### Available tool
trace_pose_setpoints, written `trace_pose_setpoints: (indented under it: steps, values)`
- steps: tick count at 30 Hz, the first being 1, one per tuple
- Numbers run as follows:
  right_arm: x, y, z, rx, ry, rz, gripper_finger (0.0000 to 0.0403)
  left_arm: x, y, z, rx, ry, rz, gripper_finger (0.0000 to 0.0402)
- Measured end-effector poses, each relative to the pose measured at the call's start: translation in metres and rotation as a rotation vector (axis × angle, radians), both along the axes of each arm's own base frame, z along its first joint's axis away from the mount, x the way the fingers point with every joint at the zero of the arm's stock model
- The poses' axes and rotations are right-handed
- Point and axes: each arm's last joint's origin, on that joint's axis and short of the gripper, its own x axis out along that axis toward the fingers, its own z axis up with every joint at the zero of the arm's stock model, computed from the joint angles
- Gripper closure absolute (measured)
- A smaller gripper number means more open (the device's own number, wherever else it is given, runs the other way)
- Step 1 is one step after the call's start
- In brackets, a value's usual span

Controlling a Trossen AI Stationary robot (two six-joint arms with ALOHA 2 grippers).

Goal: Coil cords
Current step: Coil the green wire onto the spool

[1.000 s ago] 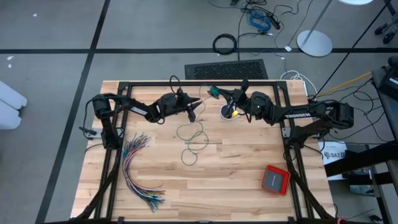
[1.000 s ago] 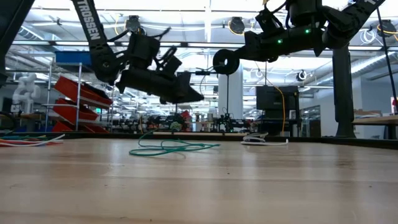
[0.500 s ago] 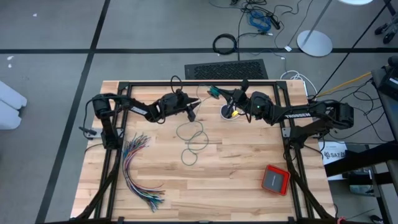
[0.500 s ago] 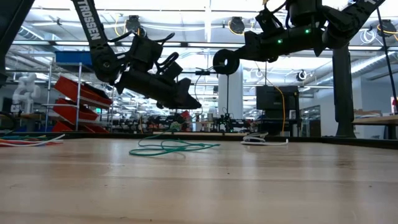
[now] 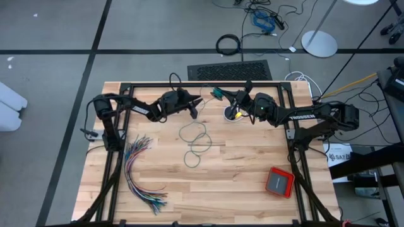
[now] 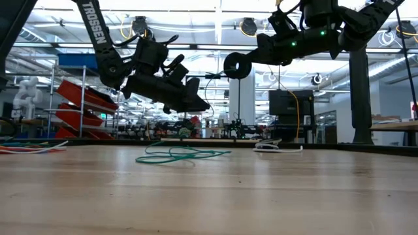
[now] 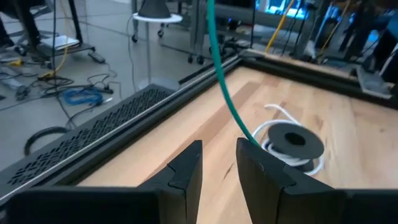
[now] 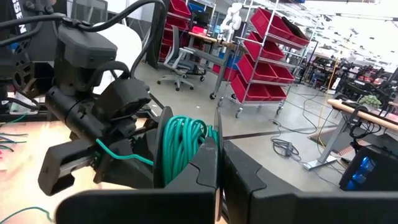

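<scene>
A teal-green cord lies in loose loops (image 5: 196,137) on the wooden table; in the low view (image 6: 176,155) it rests flat. One stretch (image 7: 221,81) rises to a teal coil (image 8: 183,149) at my right gripper (image 8: 217,146), which is raised near the far edge and shut. My left gripper (image 7: 219,162) hovers just left of it, its fingers a little apart with nothing in the gap. A white cord (image 5: 232,115) lies coiled around a black spool on the table under the right gripper. My left gripper touches the teal cord with one fingertip (image 7: 252,149): the cord runs across that tip from outside the gap. My right gripper holds the coil of teal cord (image 8: 186,134) at its fingertips, level and clear of the table. Its own fingers hide where they meet it.
A fanned bundle of many-coloured wires (image 5: 140,170) lies at the table's left. An orange-red box (image 5: 279,181) sits near the right front. A black frame rail (image 5: 189,84) runs along the far edge.
My left gripper has swung a little toward the table's far edge and rolled slightly. The right gripper and its coil have kept still.
</scene>
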Motion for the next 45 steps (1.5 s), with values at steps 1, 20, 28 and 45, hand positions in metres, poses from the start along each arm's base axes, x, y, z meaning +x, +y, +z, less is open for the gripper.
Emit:
trace_pose_setpoints:
  steps: [1, 20, 28, 45]
  values:
    - [0.0, 0.0, 0.0, 0.0, -0.001, 0.0, 0.0403, 0.0, 0.001, 0.001, -0.004, -0.01, -0.006, 0.0297]
    - [0.0, 0.0, 0.0, 0.002, -0.002, 0.0, 0.0403, 0.003, 0.016, -0.002, -0.137, 0.106, -0.095, 0.0297]
    - [0.0, 0.0, 0.0, 0.001, 0.0, 0.0, 0.0403, -0.005, 0.028, -0.001, -0.228, 0.057, -0.14, 0.0297]
    - [0.0, 0.0, 0.0, 0.0, 0.001, 0.0, 0.0403, 0.0, 0.035, 0.015, -0.2, -0.066, -0.174, 0.0297]
